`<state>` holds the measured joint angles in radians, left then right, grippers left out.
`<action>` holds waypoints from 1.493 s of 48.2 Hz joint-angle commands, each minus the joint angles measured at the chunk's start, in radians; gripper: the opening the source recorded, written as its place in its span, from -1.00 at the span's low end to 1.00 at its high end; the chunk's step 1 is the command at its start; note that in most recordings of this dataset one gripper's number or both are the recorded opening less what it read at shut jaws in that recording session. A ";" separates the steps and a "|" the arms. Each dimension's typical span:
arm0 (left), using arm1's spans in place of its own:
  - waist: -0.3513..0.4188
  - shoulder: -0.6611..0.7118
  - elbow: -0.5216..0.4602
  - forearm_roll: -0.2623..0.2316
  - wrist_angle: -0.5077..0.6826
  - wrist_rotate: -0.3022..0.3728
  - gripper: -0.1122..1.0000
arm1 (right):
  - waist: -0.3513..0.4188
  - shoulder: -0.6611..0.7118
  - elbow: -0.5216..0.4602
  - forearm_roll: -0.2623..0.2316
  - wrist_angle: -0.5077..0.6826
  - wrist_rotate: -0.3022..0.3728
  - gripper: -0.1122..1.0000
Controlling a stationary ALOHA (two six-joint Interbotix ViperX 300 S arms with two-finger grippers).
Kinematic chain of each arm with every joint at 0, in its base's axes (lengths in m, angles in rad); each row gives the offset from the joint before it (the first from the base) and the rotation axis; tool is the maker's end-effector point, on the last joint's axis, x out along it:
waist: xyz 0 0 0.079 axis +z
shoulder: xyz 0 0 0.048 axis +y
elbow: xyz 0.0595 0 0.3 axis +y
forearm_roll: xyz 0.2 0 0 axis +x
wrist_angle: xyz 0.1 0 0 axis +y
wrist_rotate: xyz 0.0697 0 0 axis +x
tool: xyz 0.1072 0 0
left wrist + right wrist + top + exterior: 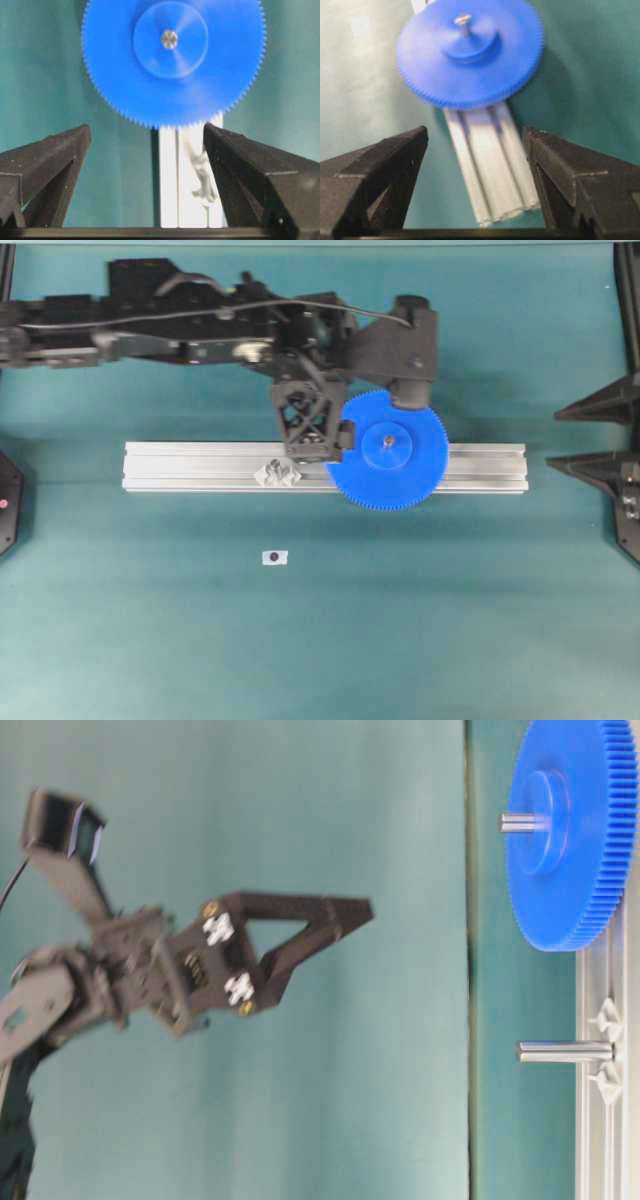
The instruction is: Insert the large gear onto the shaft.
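The large gear [400, 475], a bright-blue toothed disc, lies flat on the rail with the shaft [386, 440] poking up through its hub. The table-level view shows the large gear [590, 870] against the rail and the shaft [520, 822] sticking out of it. My left gripper [322, 415] hangs well above the table just left of the gear, open and holding nothing. In the left wrist view the gear [150, 85] sits beyond my open left gripper [146, 132]. My right gripper [553, 438] is open at the right edge, apart from the gear [445, 75].
A silvery aluminium rail [200, 465] runs across the middle of the teal cloth. A second pin on its angular mount [277, 474] stands left of the gear. A small white tag [275, 557] lies in front of the rail.
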<state>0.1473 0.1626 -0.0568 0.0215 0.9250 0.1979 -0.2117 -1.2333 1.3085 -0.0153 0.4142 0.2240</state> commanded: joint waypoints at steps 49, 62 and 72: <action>-0.041 -0.486 0.598 0.002 -0.555 -0.087 0.85 | -0.011 -0.064 -0.014 -0.002 0.035 0.003 0.70; -0.074 -0.578 0.759 0.002 -0.764 -0.089 0.85 | -0.011 -0.069 0.002 -0.002 0.035 0.005 0.70; -0.098 -0.600 0.802 0.002 -0.778 -0.091 0.82 | -0.011 -0.069 0.003 -0.002 0.032 0.005 0.70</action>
<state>0.0583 -0.4172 0.7501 0.0215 0.1641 0.1089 -0.2178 -1.3116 1.3223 -0.0153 0.4541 0.2240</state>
